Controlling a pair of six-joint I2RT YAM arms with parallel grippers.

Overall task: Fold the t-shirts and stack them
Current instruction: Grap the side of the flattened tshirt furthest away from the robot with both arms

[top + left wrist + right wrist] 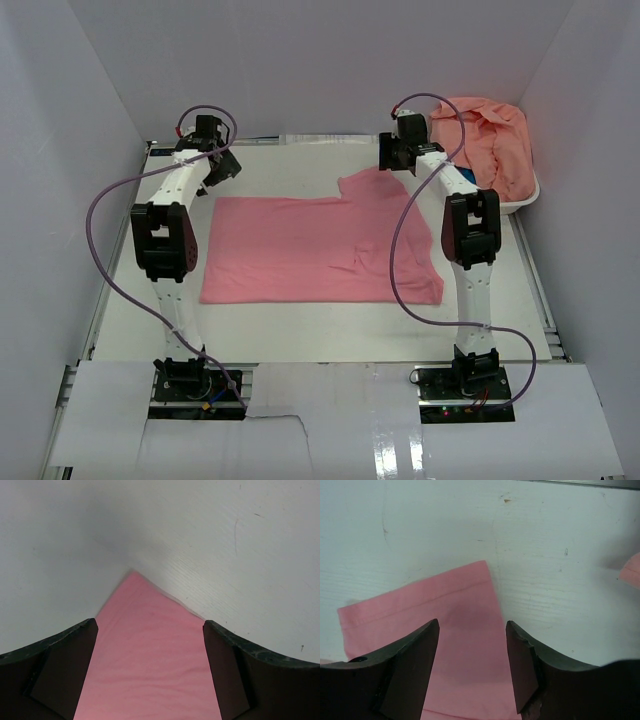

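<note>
A rose-pink t-shirt (320, 250) lies spread flat on the white table, one sleeve (372, 184) sticking out at its far right. My left gripper (222, 170) hovers over the shirt's far left corner (145, 645); its jaws are open, one on each side of the cloth (150, 625). My right gripper (395, 155) is at the sleeve (455, 595), where the jaws stand apart over the hem with the cloth lying flat under the gap (472, 625). More salmon-peach t-shirts (490, 140) are heaped in the basket.
A white basket (527, 203) sits at the far right corner against the wall. White walls enclose the table on three sides. A bit of peach cloth (632, 570) shows at the right edge of the right wrist view.
</note>
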